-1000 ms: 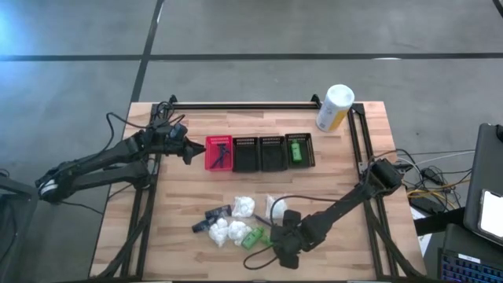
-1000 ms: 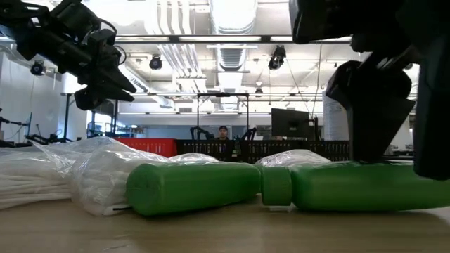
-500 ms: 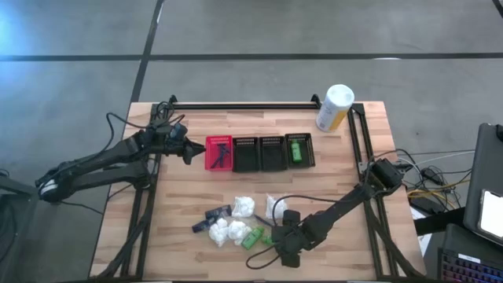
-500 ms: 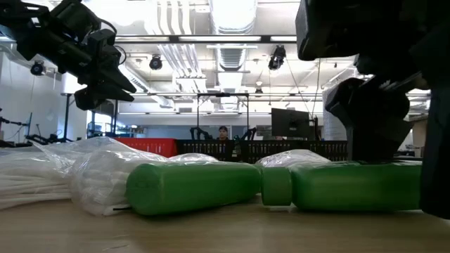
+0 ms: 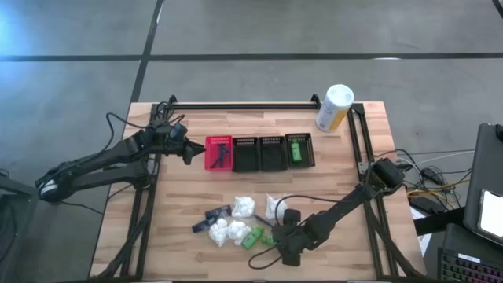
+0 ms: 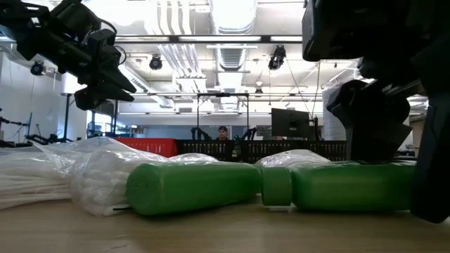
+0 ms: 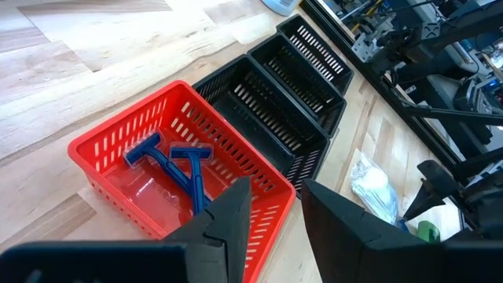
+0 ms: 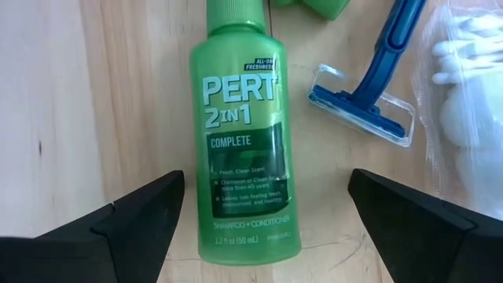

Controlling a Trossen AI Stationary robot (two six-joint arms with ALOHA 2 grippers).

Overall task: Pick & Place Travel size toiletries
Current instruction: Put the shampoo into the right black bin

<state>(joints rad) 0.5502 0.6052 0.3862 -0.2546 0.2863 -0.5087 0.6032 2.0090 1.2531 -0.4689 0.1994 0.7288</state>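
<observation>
right gripper (image 8: 263, 224) wide open, empty, straddling green shampoo bottle (image 8: 244, 134) on table | blue razor (image 8: 373, 86) and white bagged bundle (image 8: 464, 102) just beside | left gripper (image 7: 271, 216) half open, empty, over red basket (image 7: 118, 134) holding two razors (image 7: 177, 165) | black baskets (image 7: 271, 102) adjacent

Table (image 5: 189, 200): light wood planks, butcher-block grain, set on a grey concrete floor (image 5: 259, 27). Dark seam lines cross the floor; a blue-white glare sits at the far left corner of the high view. Black frame rails (image 5: 244, 104) run along the table's far edge and down both sides. Cables (image 5: 428, 174) trail off the right side toward a laptop (image 5: 487, 206) at the picture's edge.

Low view: open hall with white ceiling ducts (image 6: 172, 24), long strip lights (image 6: 235, 14) and hanging spot lamps (image 6: 279, 56). A dark monitor (image 6: 290, 125) stands in the background. A person (image 6: 223, 133) sits far back, behind the table.
</observation>
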